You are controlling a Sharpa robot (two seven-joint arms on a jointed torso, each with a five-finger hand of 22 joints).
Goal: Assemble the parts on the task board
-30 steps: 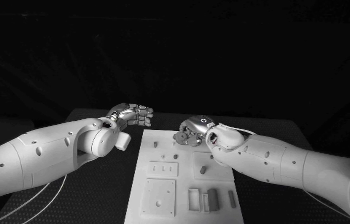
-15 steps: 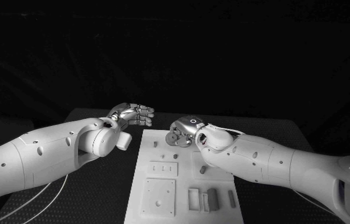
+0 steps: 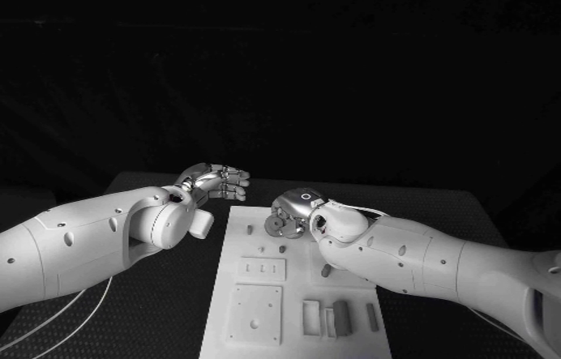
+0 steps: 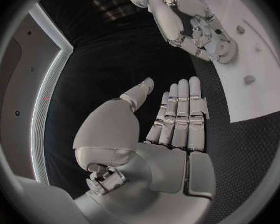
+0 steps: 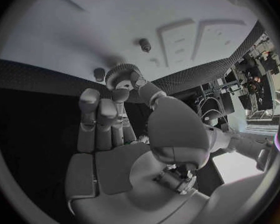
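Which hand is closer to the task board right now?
Right. The right hand, pinching a gear, is above the task board's far end; the left hand is open over the table beside its far left corner.

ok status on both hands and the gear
Left hand open, off the task board. Right hand pinching gear above the board's far end. Nothing in the way.

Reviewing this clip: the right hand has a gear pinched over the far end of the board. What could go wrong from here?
1. The gear is held only at the fingertips of the right hand; it could slip or tilt before it is seated.
2. Two small pegs stand close together on the task board near the gear, so it might be set on the wrong one or catch on an edge.
3. The left hand hovers open off the board and cannot steady anything.
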